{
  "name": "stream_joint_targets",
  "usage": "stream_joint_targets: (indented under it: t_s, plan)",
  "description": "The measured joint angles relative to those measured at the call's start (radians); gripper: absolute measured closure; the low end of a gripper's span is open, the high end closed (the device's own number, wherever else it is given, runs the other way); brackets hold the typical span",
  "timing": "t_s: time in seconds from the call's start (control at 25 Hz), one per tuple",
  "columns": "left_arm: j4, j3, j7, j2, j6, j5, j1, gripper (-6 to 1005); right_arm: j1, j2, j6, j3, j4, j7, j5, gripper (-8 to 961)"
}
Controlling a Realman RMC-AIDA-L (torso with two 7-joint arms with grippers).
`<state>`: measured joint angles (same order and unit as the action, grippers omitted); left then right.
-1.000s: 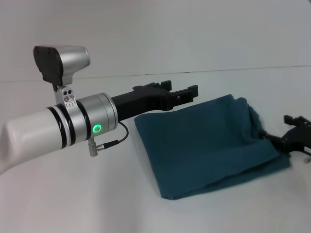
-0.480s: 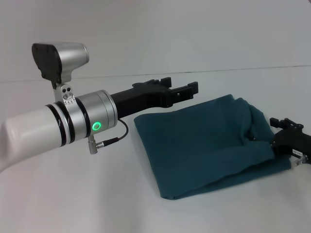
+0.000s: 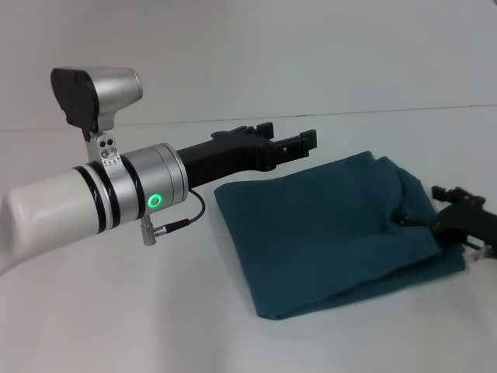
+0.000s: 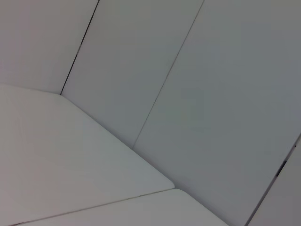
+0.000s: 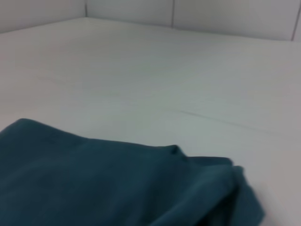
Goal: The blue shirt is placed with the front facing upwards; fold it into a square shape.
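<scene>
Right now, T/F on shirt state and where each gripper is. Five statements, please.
1. The blue shirt lies folded on the white table. True.
2. "FREE" lettering shows on top. False: only plain fabric shows.
3. The right gripper is at the shirt's right edge. True.
4. The left gripper pins the shirt's centre. False: it is raised beyond the shirt's far left corner.
5. A second garment lies beside it. False: only the one shirt.

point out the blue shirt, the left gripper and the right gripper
blue shirt (image 3: 326, 233): head view, middle of the folded top layer.
left gripper (image 3: 289, 144): head view, between its fingertips, beyond the shirt's far edge.
right gripper (image 3: 435, 214): head view, at the fingertips by the shirt's right side.
</scene>
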<state>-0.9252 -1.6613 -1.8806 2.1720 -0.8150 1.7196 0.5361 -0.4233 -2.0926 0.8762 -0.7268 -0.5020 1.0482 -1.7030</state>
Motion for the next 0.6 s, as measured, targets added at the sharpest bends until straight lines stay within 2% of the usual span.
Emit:
stream_joint_targets:
  t_s: [0.36,0.6]
  plan:
    - [0.000,0.000,0.000,0.001,0.002,0.000,0.000,145,0.023,0.005,-0.007,0.108,-0.031,0.000,0.000,9]
    - [0.000,0.000,0.000,0.002,0.002,0.000,-0.001,145,0.026,0.003,-0.051,0.111,-0.030,-0.001,-0.006,12]
